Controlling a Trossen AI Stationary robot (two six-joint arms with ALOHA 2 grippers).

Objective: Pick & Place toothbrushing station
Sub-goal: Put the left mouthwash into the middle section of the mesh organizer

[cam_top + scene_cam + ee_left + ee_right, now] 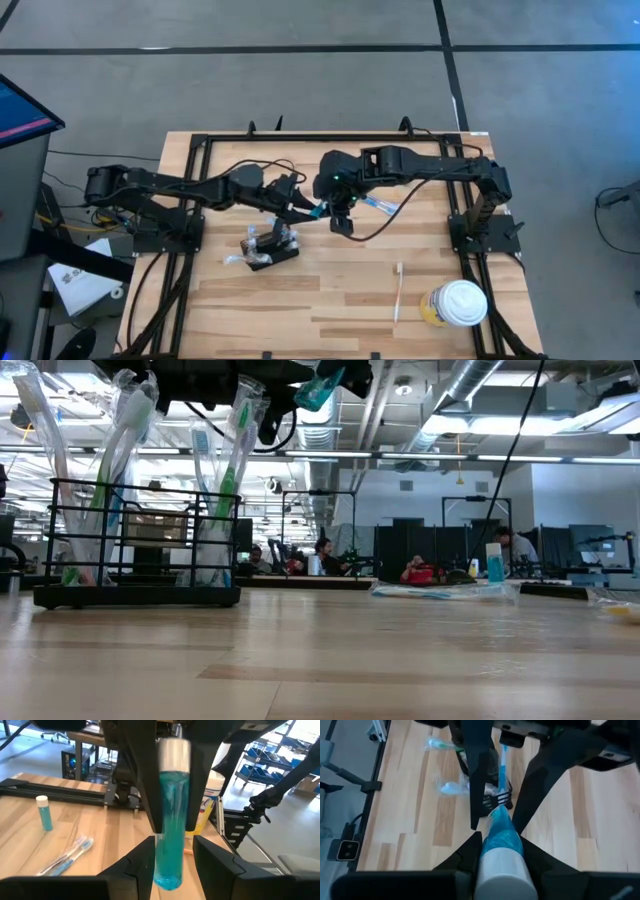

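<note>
Both sets of jaws are around the same thing, but only the right ones are closed on it: a teal tube [170, 845] with a white cap, held up in the air between the two arms. From the left wrist view the left gripper [172, 865] is still part open around the tube's teal end, while the other arm's fingers clamp it nearer the cap. From the right wrist view the right gripper [501, 851] holds it just past the white cap. In the high view the two grippers meet above the middle of the wooden table [330, 300], the left gripper [308, 211] reaching in from one side and the right gripper [340, 217] from the other.

Down on the table, just in front of where the grippers meet, stands the toothbrushing station [270, 250], a black wire holder with wrapped toothbrushes [225, 470] sticking up out of it. A loose toothbrush [398, 292] lies on the bare planks well off to the right, near a white-lidded yellowish cup [455, 303] at the table's front right corner. More wrapped brushes [67, 856] and a small teal bottle [44, 812] lie on the wood beyond.

Behind the table the room is an open workshop with ceiling ducts, strip lights and benches, where several people [325, 555] sit at work.
</note>
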